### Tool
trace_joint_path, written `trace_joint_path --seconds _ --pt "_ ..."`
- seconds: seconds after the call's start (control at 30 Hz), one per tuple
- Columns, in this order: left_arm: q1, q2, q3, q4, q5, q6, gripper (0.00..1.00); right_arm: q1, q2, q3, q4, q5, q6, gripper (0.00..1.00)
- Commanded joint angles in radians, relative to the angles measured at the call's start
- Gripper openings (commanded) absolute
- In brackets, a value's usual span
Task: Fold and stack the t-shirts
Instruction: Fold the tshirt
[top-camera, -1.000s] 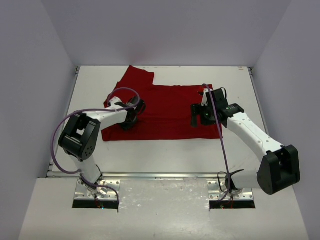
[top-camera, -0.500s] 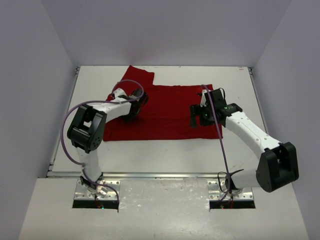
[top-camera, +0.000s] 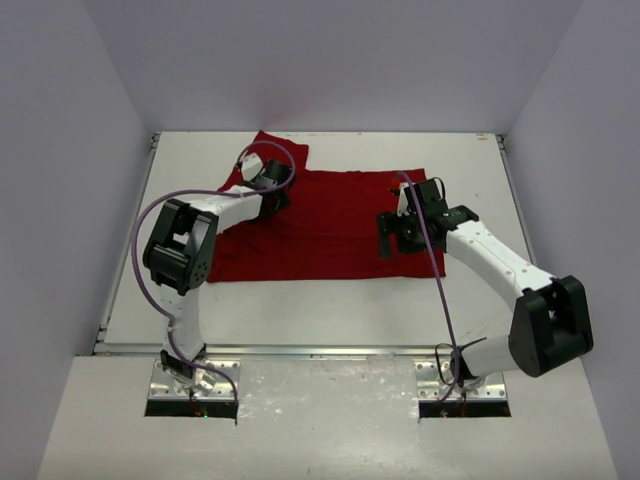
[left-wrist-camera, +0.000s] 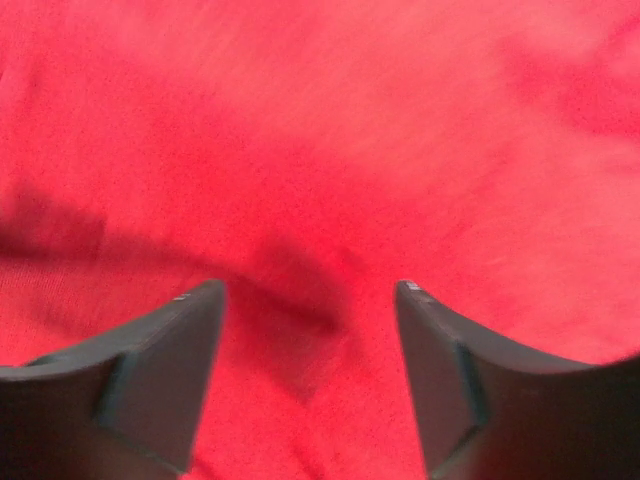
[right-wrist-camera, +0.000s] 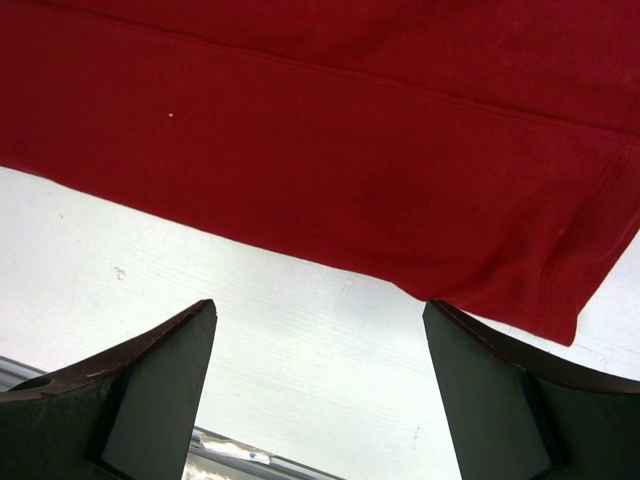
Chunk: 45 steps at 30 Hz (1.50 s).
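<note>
The deep-red t-shirt (top-camera: 330, 225) lies spread flat on the white table (top-camera: 330, 310), with one sleeve (top-camera: 278, 148) pointing to the far side. My left gripper (top-camera: 271, 186) hovers low over the shirt's far-left part near that sleeve. Its jaws are open and empty, and red cloth (left-wrist-camera: 330, 150) fills the left wrist view behind my left gripper (left-wrist-camera: 310, 292). My right gripper (top-camera: 388, 236) is open and empty above the shirt's right part. In the right wrist view my right gripper (right-wrist-camera: 318, 306) frames bare table just off the shirt's hem (right-wrist-camera: 330, 150), with a hem corner (right-wrist-camera: 560, 320) at right.
Grey walls enclose the table on the left, far and right sides. A metal rail (top-camera: 300, 350) runs along the near edge; it also shows in the right wrist view (right-wrist-camera: 220, 450). The purple cables (top-camera: 445, 300) loop beside each arm.
My left gripper has moved from the shirt's left middle toward the far side, up to the sleeve area. The right gripper has shifted only slightly. The shirt lies as before.
</note>
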Motion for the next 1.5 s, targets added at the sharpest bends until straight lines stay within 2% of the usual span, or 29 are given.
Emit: trace_joint_path --seconds 0.0,0.07,0.13,0.17,0.23,0.27,0.3,0.33,0.4,0.43,0.47,0.5,0.63,0.77,0.8,1.13,1.17,1.3,1.33,1.47 --pt "0.032 -0.014 0.082 0.210 0.087 0.233 0.70 0.008 0.003 0.040 0.011 0.005 -0.008 0.85" --pt "0.040 -0.057 0.100 0.265 0.113 0.303 0.72 0.012 0.006 0.041 0.011 0.003 -0.008 0.85" --pt "0.041 -0.138 0.090 0.256 0.064 0.296 0.85 0.012 0.012 0.046 0.013 -0.002 -0.007 0.85" --pt "0.044 -0.176 0.071 0.238 0.038 0.275 1.00 0.012 0.014 0.046 0.018 -0.006 -0.007 0.85" --pt "0.055 -0.248 0.059 0.102 -0.090 0.171 1.00 0.014 0.018 0.038 0.046 -0.049 -0.002 0.84" --pt "0.082 -0.265 0.057 -0.091 -0.115 0.003 1.00 0.016 0.018 0.035 0.060 -0.072 -0.001 0.84" --pt "0.101 -0.287 -0.003 -0.137 -0.126 -0.052 1.00 0.016 0.018 0.029 0.073 -0.098 0.004 0.84" --pt "0.116 -0.343 -0.060 -0.100 -0.114 -0.073 1.00 0.019 0.021 0.029 0.093 -0.120 0.004 0.84" --pt "0.188 -0.412 -0.183 -0.040 -0.086 -0.084 0.92 0.022 0.023 0.029 0.102 -0.155 0.007 0.84" --pt "0.252 -0.417 -0.197 -0.035 -0.029 -0.087 0.87 0.025 0.018 0.028 0.106 -0.163 0.007 0.84" --pt "0.276 -0.416 -0.197 -0.065 -0.013 -0.106 0.78 0.025 0.018 0.027 0.108 -0.163 0.007 0.84" --pt "0.291 -0.407 -0.185 -0.096 -0.016 -0.124 0.77 0.025 0.017 0.023 0.108 -0.164 0.003 0.84" --pt "0.302 -0.364 -0.177 -0.086 0.022 -0.123 0.77 0.026 0.009 0.015 0.120 -0.172 -0.002 0.84" --pt "0.311 -0.293 -0.171 -0.047 0.089 -0.104 0.54 0.026 0.000 -0.002 0.130 -0.178 -0.007 0.84" --pt "0.314 -0.275 -0.188 -0.032 0.125 -0.101 0.51 0.026 -0.002 -0.008 0.130 -0.177 -0.010 0.84" --pt "0.340 -0.203 -0.254 0.093 0.243 -0.088 0.49 0.028 0.005 -0.014 0.145 -0.189 -0.011 0.84" --pt "0.340 -0.193 -0.252 0.104 0.257 -0.084 0.37 0.028 0.003 -0.012 0.145 -0.187 -0.011 0.83" --pt "0.340 -0.172 -0.236 0.127 0.283 -0.077 0.15 0.028 0.011 -0.009 0.143 -0.183 -0.011 0.83" --pt "0.342 -0.169 -0.229 0.121 0.283 -0.074 0.01 0.028 0.011 -0.009 0.143 -0.181 -0.013 0.83" --pt "0.340 -0.213 -0.216 0.097 0.251 -0.065 0.00 0.029 0.017 -0.008 0.139 -0.175 -0.014 0.83"
